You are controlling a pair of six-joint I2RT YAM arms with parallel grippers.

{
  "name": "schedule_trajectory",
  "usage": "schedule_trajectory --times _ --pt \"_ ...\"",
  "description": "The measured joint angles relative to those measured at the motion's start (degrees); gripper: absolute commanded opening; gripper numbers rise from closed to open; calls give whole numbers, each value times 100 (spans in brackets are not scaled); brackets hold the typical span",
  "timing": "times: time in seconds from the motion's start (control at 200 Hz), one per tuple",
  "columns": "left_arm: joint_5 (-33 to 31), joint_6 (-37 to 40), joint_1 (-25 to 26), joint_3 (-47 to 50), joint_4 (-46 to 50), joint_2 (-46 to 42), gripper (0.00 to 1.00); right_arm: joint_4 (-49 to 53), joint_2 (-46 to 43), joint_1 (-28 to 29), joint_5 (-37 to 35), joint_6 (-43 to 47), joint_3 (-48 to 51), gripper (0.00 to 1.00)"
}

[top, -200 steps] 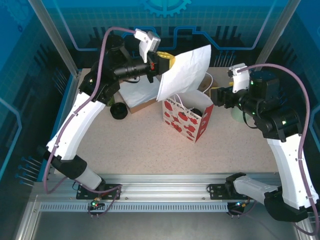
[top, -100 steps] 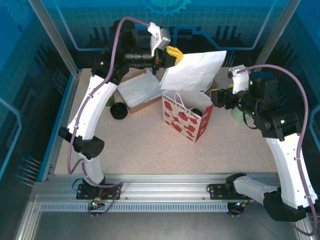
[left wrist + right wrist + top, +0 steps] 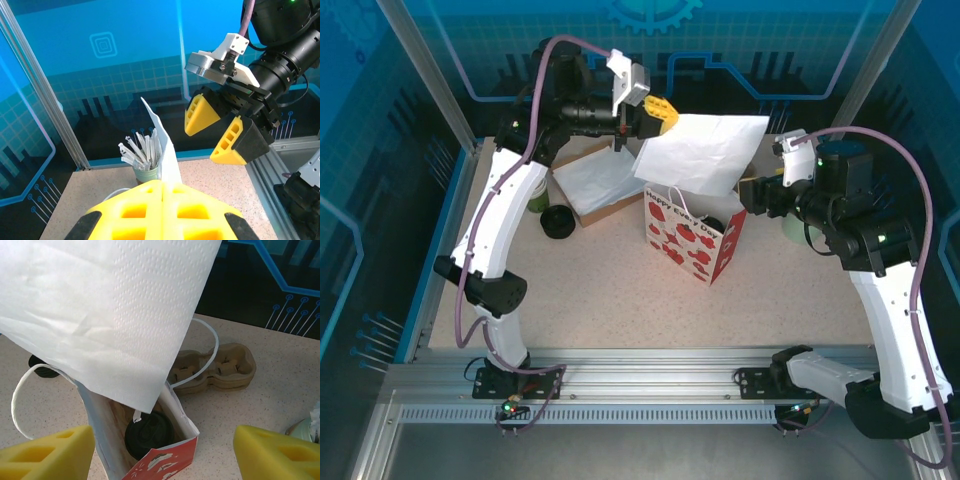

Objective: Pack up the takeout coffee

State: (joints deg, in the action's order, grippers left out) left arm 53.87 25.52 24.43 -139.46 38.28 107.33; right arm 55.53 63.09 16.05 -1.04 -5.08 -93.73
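The takeout coffee stands inside the strawberry-print bag, and its round black lid shows through the open top. My left gripper is high above the bag's back left, shut on a corner of a white napkin. That sheet spreads out over the bag. In the left wrist view the yellow fingers press together on the napkin's edge. My right gripper is open just right of the bag's top, its fingers wide apart with nothing between them.
A brown box of white napkins sits back left, with a stack of black lids beside it. A cardboard cup carrier lies behind the bag. A pale green cup of white sticks stands at the back right, under the right gripper.
The left arm turned the napkin nearly in place. The sheet swung from hanging upright to lying flatter over the bag. The right arm barely moved.
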Motion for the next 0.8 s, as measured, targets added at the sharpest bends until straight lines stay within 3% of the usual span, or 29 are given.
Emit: schedule_trajectory --times 0.3,0.585,0.8 --pt "92 382 0 0 68 319 0 -2 46 0 87 -2 0 75" --pt "177 138 109 247 -439 673 0 -9 68 0 162 -24 0 74" --pt "168 -120 201 966 -922 726 1 -9 68 0 170 -28 0 75"
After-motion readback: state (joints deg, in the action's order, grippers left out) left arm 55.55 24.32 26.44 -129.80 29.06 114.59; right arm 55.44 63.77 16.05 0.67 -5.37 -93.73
